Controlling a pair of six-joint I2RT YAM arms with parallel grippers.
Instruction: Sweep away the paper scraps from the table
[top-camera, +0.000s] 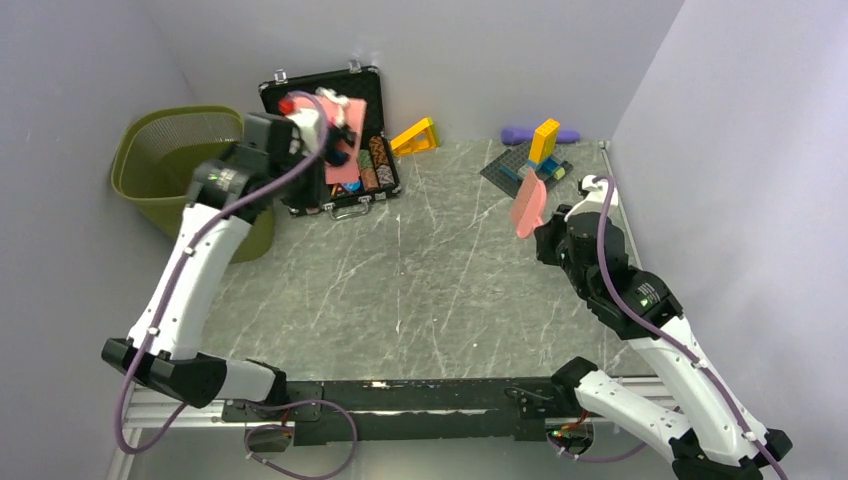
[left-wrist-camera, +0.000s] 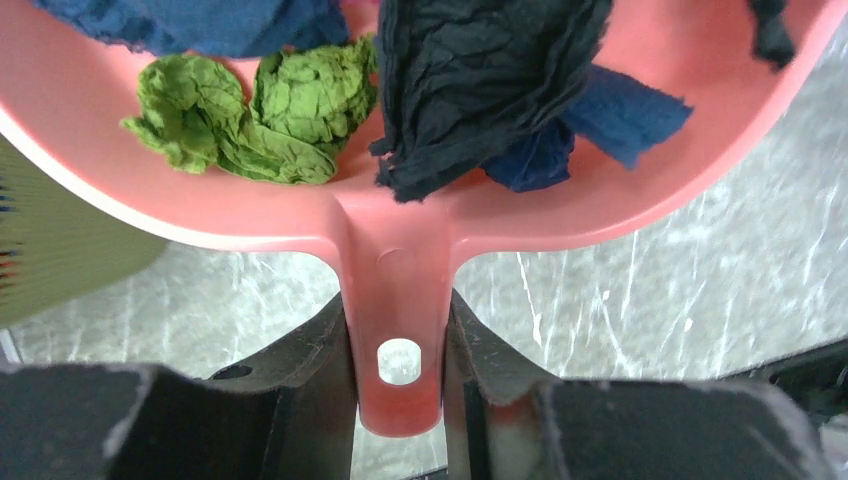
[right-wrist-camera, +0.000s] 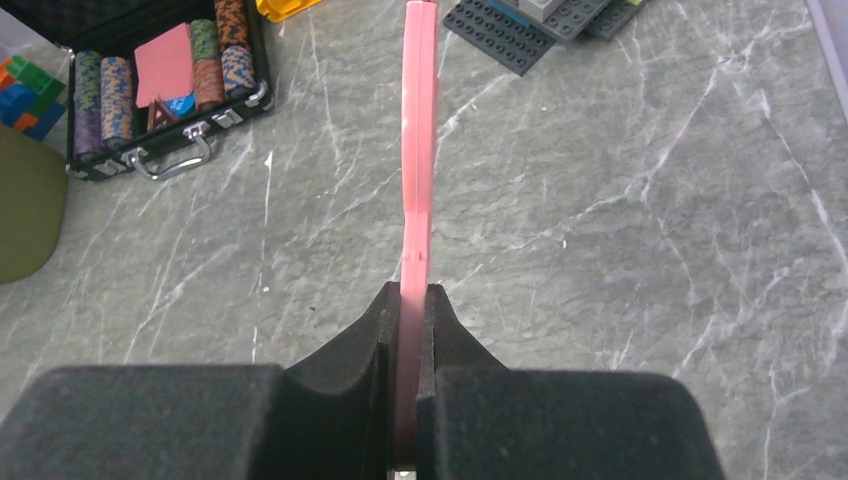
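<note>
- Paper scraps (left-wrist-camera: 470, 90): you have them in the pink dustpan (left-wrist-camera: 400, 250), upper half of the left wrist view.
- Colours: two green wads (left-wrist-camera: 250, 120) at left, one big black wad in the centre, and dark blue pieces (left-wrist-camera: 620, 110) at right and along the top edge.
- Texture: thin, heavily creased paper, crumpled into loose lumps with ragged edges.
- Dustpan: smooth, slightly glossy pink plastic with a curved rim. Its short flat handle has a round hole (left-wrist-camera: 399, 360) through it.
- Left jaws: clamped on that handle, one black pad touching each side.
- Top view: your left arm (top-camera: 190, 270) reaches to the upper left. The dustpan overlaps the open black case (top-camera: 320, 90), just right of the olive mesh bin (top-camera: 165, 150). You can't tell its height from here.
- Right jaws: closed tight on a thin pink plastic paddle (right-wrist-camera: 418, 150). It shows edge-on, running straight up the middle of the right wrist view. In the top view it sits right of centre, tilted. It has no contact with the worktop.
- Worktop (right-wrist-camera: 650, 200): grey-green marble pattern with thin white veins, flat.
- Case contents: rows of striped chips (right-wrist-camera: 105, 85), a pink card (right-wrist-camera: 165, 60) and a metal handle. Chip markings are too small to read.
- Dark grey studded baseplate (right-wrist-camera: 500, 35): top edge of the right wrist view.
</note>
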